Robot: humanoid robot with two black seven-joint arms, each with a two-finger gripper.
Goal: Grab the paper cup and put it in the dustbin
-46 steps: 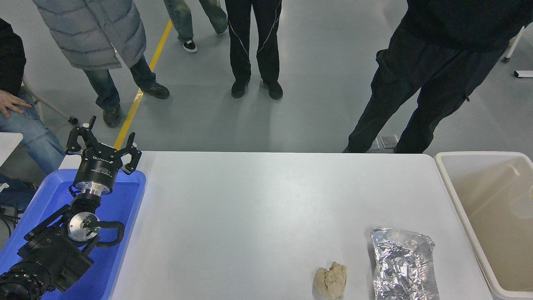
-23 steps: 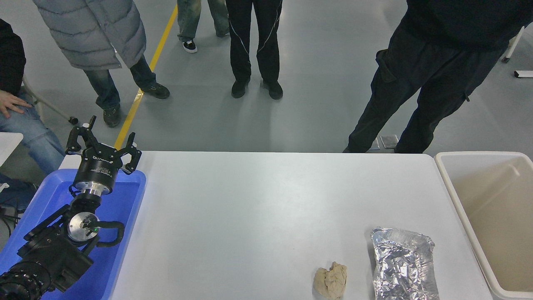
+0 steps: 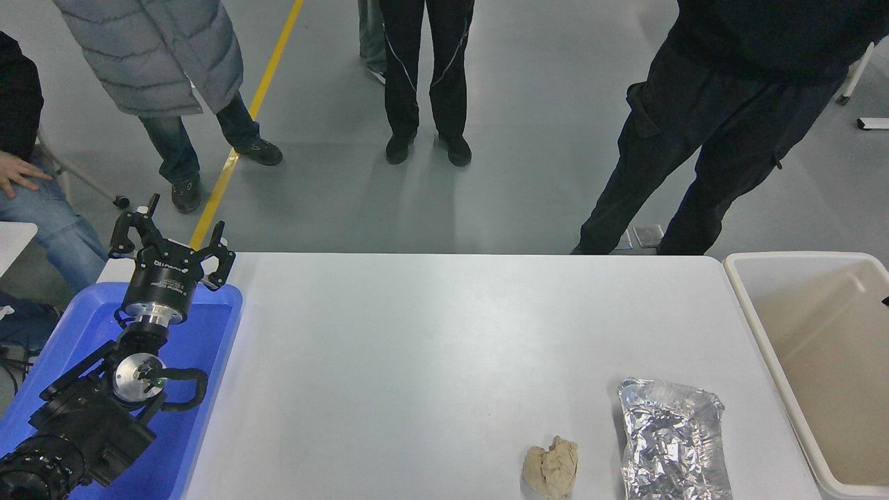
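Observation:
No paper cup shows anywhere on the table or in the visible part of the dustbin. The beige dustbin (image 3: 746, 305) stands off the table's right end, and its inside looks bare as far as it shows. My left gripper (image 3: 172, 236) is parked open and empty over the far end of a blue tray at the lower left. My right gripper is out of view. Only a tiny dark speck (image 3: 885, 301) shows at the right edge above the dustbin.
A blue plastic tray (image 3: 219, 347) lies at the table's left end under my left arm. A crinkled silver foil container (image 3: 672, 441) and a crumpled beige paper wad (image 3: 551, 467) lie near the front right. Several people stand beyond the far edge.
A faint pale shape inside the dustbin a second ago is gone. A dark speck has appeared at the right edge. A person at the back has walked away. My left arm has not moved.

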